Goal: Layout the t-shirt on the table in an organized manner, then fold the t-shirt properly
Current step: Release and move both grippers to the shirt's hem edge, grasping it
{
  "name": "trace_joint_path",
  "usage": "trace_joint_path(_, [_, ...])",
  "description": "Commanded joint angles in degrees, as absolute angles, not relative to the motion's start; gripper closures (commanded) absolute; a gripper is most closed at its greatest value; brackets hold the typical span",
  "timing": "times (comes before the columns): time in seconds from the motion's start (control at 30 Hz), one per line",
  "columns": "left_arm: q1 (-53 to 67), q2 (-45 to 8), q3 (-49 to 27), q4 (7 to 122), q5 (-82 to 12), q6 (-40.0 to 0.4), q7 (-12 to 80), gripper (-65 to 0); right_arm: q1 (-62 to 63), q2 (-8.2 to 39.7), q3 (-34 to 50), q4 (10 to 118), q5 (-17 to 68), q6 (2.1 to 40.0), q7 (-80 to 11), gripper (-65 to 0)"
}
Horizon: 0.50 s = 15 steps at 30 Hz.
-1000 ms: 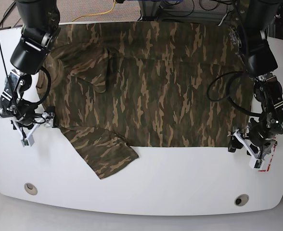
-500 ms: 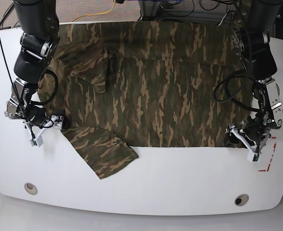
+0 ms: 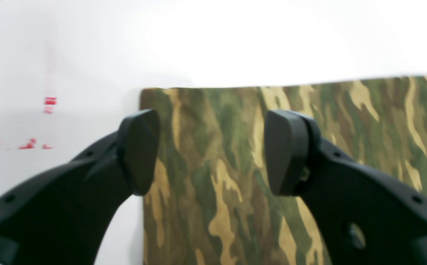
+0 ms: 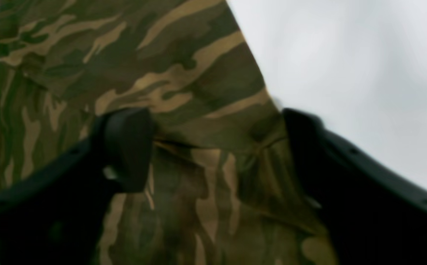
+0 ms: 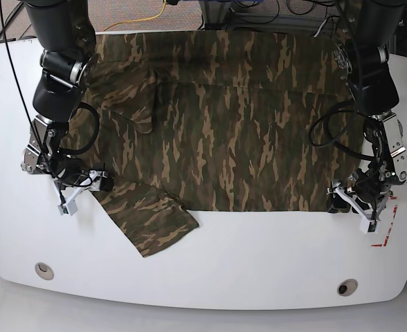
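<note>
While the shirt lies spread across the far half of the surface, both tools sit low at its near edge, one at each end. Most of the shirt is flat, chest side down or up I cannot tell, with one sleeve splayed out toward the near left of the base view and a few folds near the collar end.

From the base view, the left tool is at the shirt's near right corner, close to the red tape marks. Its wrist camera shows the jaws wide apart, one finger over the bare surface just beside the shirt's side edge, the other finger over the cloth. The corner of the shirt lies flat between and just beyond them; the tool has hold of nothing, and whether the fingers touch the cloth I cannot tell.

On the other side, the right tool is where the sleeve meets the body. Its wrist view is blurred, but the jaws stand wide open, straddling a rumpled ridge of cloth that rises between the left finger and the right one. Nothing is pinched there that I can see.

Two grommet holes sit near the front edge.
</note>
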<state>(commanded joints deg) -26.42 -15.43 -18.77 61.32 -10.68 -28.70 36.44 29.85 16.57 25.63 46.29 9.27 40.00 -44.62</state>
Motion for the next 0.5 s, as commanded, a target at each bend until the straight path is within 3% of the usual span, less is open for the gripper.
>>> trace_joint_path(0.1, [-26.5,-16.4,-18.8,60.6,-10.7,-27.4,35.7,-41.4,29.8,16.6,25.6,46.3,9.3,40.0,-44.6,-19.8])
trace_joint_path(0.13, [-26.6,-16.7,-18.8,59.7,-10.7,-26.5,35.4,-41.4,29.8,16.6,25.6,46.3,9.3,40.0,-44.6,-12.2])
trace_joint_path(0.23, [-26.9,-17.4,-18.8,58.3,-10.8,-25.0,34.1,-41.4,29.8,16.6,25.6,46.3,9.3,40.0,-44.9,-1.9])
trace_joint_path(0.5, [-30.0,-19.8,-18.7,49.9,-10.8,-23.0,29.5,-41.7,29.6,16.6,25.6,46.3,9.3,40.0,-45.0,-2.7])
